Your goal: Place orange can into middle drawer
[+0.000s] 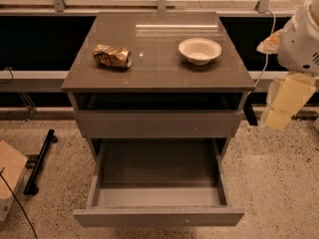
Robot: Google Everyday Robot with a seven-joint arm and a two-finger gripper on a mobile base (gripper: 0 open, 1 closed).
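On the worktop [159,76] the can [112,56] lies on its side at the left, well apart from the bowl [200,50]; the drawer [159,216] below is pulled open with nothing in it. Off the cabinet's right side, at worktop-edge height, hangs the end effector [273,119], holding nothing visible, and it is fully open. Risks: reaching across from the right could clip the bowl, and the can looks round and crumpled, so it may roll or slip from an off-centre grasp.
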